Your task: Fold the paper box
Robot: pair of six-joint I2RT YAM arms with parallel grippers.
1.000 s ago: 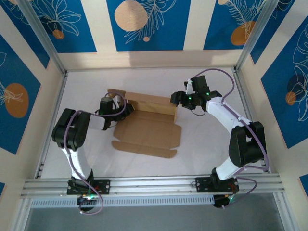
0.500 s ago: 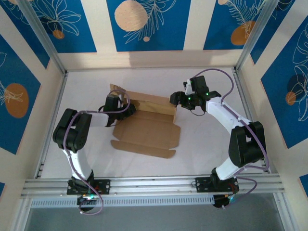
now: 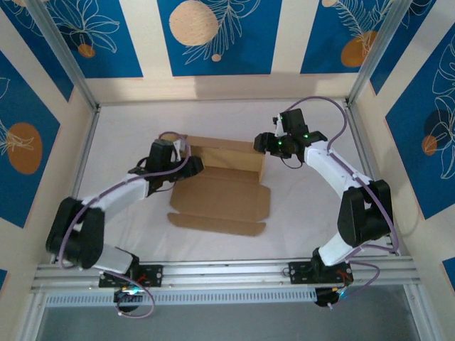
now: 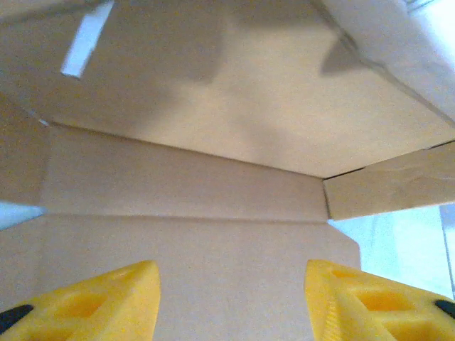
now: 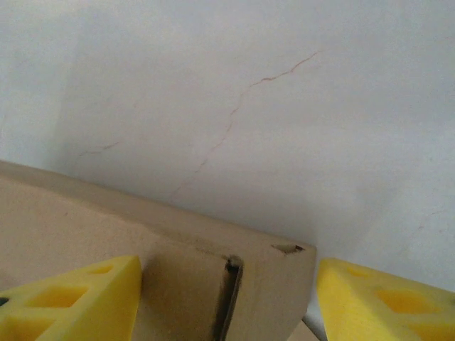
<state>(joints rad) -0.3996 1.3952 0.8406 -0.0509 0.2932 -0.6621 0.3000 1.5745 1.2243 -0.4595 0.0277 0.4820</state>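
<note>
One paper box (image 3: 222, 200), one table (image 3: 298, 213), and two pincers: left pincer (image 4: 231, 288), right pincer (image 5: 227, 295).

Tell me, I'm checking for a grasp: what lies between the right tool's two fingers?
The paper box: its raised wall and corner stand between the right tool's open fingers, seen in the right wrist view. Contact is unclear.

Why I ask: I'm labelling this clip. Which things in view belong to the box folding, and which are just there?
Belongs to the job:
- paper box
- left end effector
- right end effector

Just there:
- white table
- patterned wall panels
- aluminium rail
</note>
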